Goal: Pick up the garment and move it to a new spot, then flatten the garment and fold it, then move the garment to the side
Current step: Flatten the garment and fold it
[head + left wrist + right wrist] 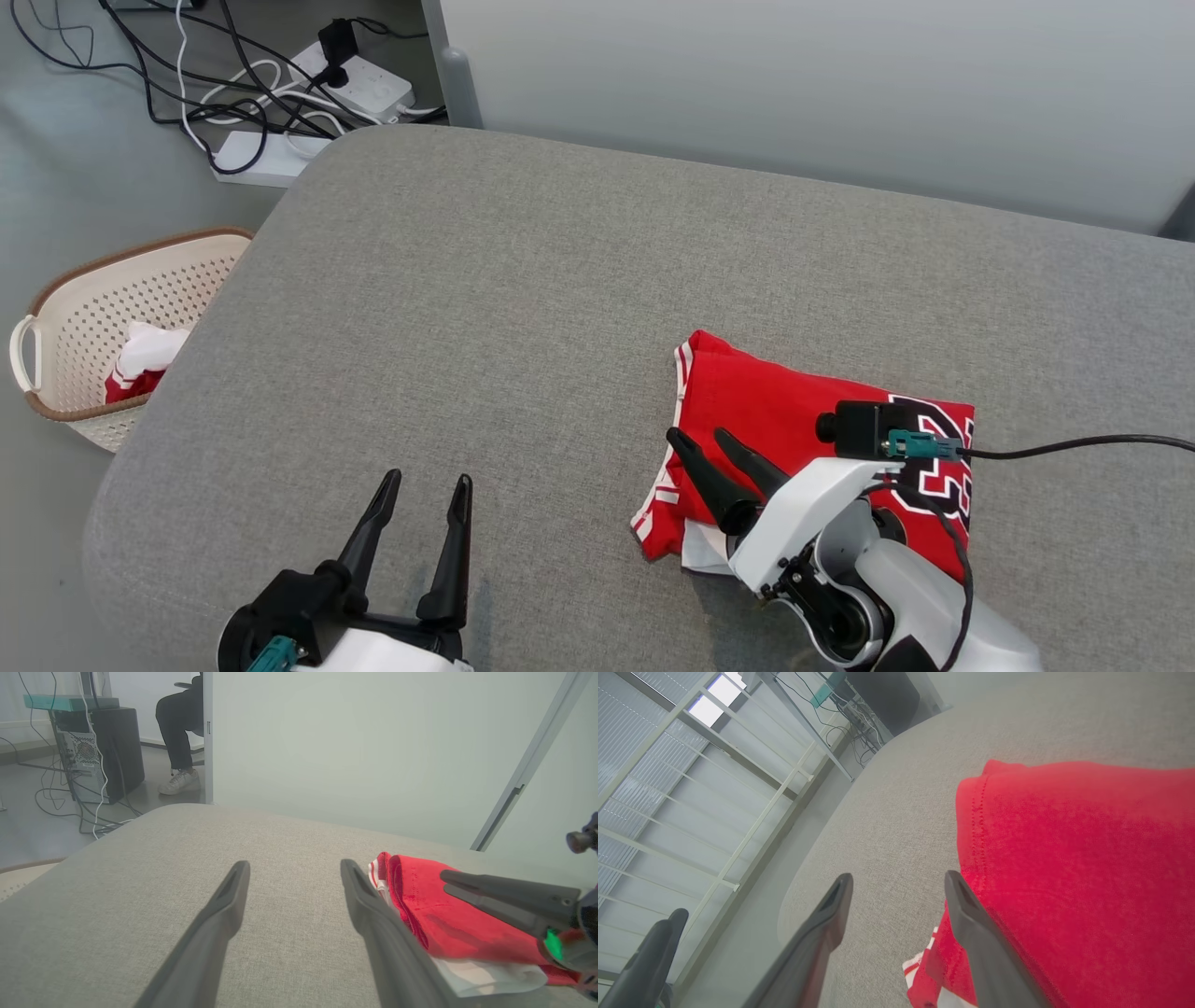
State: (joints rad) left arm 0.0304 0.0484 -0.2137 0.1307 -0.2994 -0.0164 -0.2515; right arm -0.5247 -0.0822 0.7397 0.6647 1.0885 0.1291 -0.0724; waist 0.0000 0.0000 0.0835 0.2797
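Folding looks done: the red jersey (794, 411) lies as a compact folded stack at lower right of the head view, on the grey padded surface (560, 280), white-striped hems stacked along its left edge and the black-and-white lettering on top. So I'd call this the tail of the last step, moving it to the side. Right hand (696, 435) is released, fingers spread and gripping nothing. They point up-left over the stack's left edge. In the right wrist view one finger sits over the red hem and the other over bare grey fabric, but I can't tell whether the near finger touches the cloth. Left hand (428, 479) is also released, at bottom centre-left over bare surface, well apart from the jersey. Next move, if this spot counts as the side: back the right hand off without a fingertip dragging the top layer and opening the fold. If not, re-pinch all layers at that left edge and slide the stack.
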